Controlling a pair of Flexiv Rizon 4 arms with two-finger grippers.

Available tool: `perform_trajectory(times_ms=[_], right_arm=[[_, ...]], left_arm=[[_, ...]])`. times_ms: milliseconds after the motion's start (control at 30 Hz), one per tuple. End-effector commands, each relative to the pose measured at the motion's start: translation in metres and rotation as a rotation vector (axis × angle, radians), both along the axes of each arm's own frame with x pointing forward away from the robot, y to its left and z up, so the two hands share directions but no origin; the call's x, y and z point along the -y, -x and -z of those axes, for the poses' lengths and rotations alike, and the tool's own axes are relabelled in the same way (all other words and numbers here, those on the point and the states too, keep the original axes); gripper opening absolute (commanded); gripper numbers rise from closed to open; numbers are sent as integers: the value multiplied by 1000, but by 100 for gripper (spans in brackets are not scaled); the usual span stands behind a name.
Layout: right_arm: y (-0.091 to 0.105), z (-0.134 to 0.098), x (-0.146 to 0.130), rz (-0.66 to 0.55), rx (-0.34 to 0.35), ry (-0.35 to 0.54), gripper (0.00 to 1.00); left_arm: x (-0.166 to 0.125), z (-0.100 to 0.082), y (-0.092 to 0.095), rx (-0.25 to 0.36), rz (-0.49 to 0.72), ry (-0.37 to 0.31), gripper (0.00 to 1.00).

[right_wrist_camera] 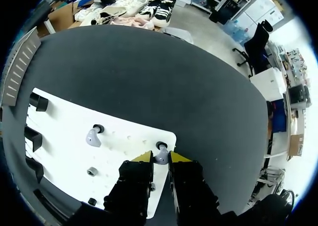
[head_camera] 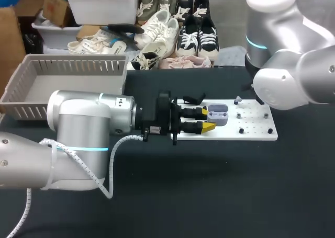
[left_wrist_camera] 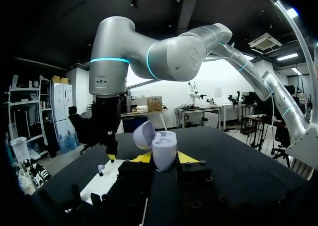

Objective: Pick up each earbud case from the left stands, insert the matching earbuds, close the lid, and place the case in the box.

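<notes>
An open lavender earbud case [head_camera: 219,114] hangs over the white board [head_camera: 251,134], and my left gripper [head_camera: 209,120] is shut on it. In the left wrist view the case [left_wrist_camera: 164,147] stands between the yellow tips with its lid [left_wrist_camera: 143,135] tipped back. My right arm [head_camera: 293,76] hides its own gripper in the head view. In the right wrist view the right gripper [right_wrist_camera: 160,156] is down at the board's corner, its tips closed on a lavender earbud [right_wrist_camera: 161,159] on a peg. A second earbud [right_wrist_camera: 93,135] sits on another peg.
A grey slatted basket [head_camera: 31,99] stands at the table's back left. Black stands [right_wrist_camera: 33,137] line the far end of the white board [right_wrist_camera: 64,151], with small black pegs [right_wrist_camera: 91,171] between. Dark tabletop lies in front of the board.
</notes>
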State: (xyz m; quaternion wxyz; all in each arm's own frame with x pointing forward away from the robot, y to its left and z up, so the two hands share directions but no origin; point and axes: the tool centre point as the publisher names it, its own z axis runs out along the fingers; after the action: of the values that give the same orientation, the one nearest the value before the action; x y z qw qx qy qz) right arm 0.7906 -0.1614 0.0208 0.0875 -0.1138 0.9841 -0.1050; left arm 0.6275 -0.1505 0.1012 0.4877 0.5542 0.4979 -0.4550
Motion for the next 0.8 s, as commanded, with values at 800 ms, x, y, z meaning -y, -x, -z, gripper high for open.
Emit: perform_trajectory(times_ms=[800], right_arm=[[33, -45, -10, 30, 114, 3, 0]], left_arm=[[0, 1, -1, 0, 0, 2, 0]])
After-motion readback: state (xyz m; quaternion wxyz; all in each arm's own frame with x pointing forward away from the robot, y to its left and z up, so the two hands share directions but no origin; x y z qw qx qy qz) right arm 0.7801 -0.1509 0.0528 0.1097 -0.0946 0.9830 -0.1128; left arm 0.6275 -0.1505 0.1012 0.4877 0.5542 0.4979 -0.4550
